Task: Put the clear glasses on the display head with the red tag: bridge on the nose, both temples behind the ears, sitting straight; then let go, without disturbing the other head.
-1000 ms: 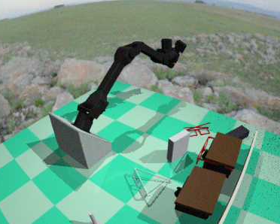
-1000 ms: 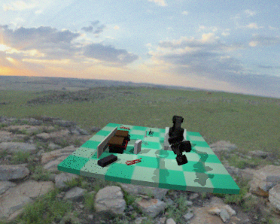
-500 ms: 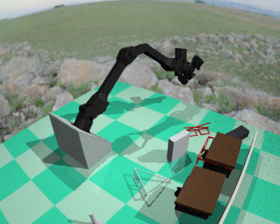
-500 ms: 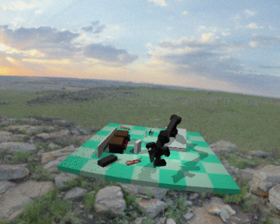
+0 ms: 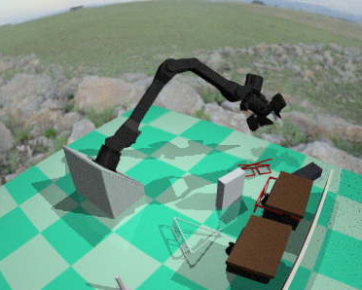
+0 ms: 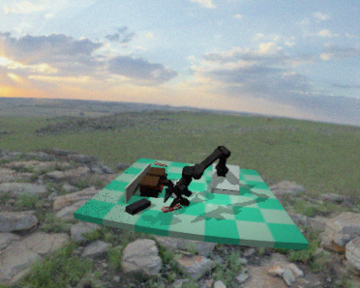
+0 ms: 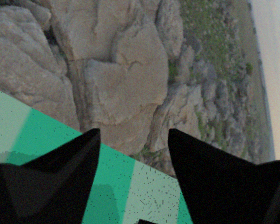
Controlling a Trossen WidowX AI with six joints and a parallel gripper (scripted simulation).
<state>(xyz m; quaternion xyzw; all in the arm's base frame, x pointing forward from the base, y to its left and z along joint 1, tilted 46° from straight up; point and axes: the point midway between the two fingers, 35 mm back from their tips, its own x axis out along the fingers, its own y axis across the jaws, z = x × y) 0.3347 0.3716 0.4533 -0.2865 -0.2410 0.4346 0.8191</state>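
The clear glasses (image 5: 191,252) are a thin pale frame on the table in front of the nearer head in the top view. Two display heads have flat brown tops and dark lower parts: the nearer one (image 5: 260,245) has no glasses on it that I can make out, and the farther one (image 5: 288,192) has a red glasses frame (image 5: 262,195) around it. I cannot make out a red tag on either. My gripper (image 5: 271,114) (image 7: 134,135) is partly open and empty, high above the table and well away from the clear glasses. The clear glasses are not visible in the wrist view.
Red glasses (image 5: 263,168) (image 6: 171,208) lie beyond an upright pale block (image 5: 230,190). A dark box (image 5: 307,171) (image 6: 137,206) lies beside the farther head. A long cream wall (image 5: 309,231) (image 6: 137,183) runs behind the heads. A grey slanted panel (image 5: 102,190) stands at the arm's base.
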